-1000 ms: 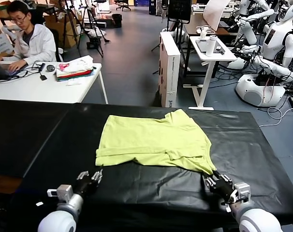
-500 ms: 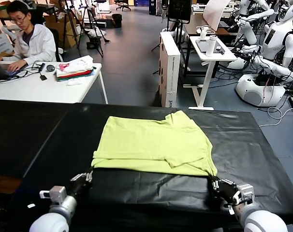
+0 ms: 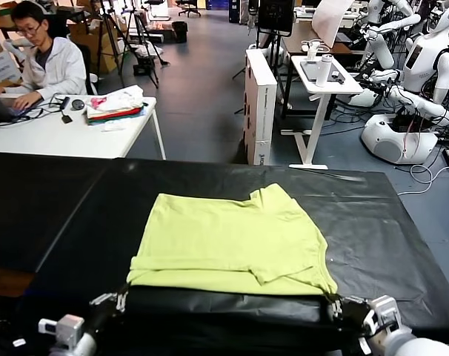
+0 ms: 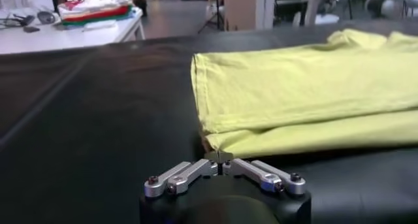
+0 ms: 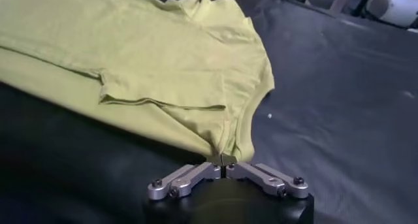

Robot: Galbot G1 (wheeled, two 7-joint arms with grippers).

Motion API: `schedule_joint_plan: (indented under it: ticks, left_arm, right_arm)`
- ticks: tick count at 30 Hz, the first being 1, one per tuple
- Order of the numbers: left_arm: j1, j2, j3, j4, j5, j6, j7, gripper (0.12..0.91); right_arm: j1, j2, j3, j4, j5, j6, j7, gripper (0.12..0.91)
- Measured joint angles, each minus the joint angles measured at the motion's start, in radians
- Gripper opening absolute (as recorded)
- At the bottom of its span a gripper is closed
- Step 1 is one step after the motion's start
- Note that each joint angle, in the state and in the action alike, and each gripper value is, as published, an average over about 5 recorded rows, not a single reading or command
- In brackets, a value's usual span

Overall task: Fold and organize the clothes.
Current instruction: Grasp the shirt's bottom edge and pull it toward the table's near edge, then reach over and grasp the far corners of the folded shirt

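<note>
T-shirt (image 3: 228, 241), lime-yellow and already doubled over, lies on the black table (image 3: 54, 215) with its near edge at the front; the step looks like dragging or straightening it by its two near corners. Left gripper (image 4: 221, 159) pinches the left corner, right gripper (image 5: 225, 159) the right. Next, I judge, both should let go of the corners
</note>
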Motion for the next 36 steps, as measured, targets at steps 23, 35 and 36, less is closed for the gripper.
schedule_joint_plan:
  ticks: [23, 35, 36]
  left_arm:
    - [0.109, -0.024, -0.091, -0.095, -0.071, 0.052, -0.046, 0.146]
    - [-0.212, -0.003, -0.078, -0.028, -0.288, 0.192, -0.091, 0.146]
    - [-0.256, 0.002, -0.067, -0.010, -0.317, 0.218, -0.105, 0.146]
  right_arm:
    - [-0.035, 0.019, 0.078, 0.075, 0.106, 0.000, -0.013, 0.139]
    - [0.457, 0.075, -0.055, -0.156, 0.133, 0.000, 0.040, 0.139]
    - [0.506, 0.076, -0.082, -0.189, 0.130, 0.000, 0.044, 0.139]
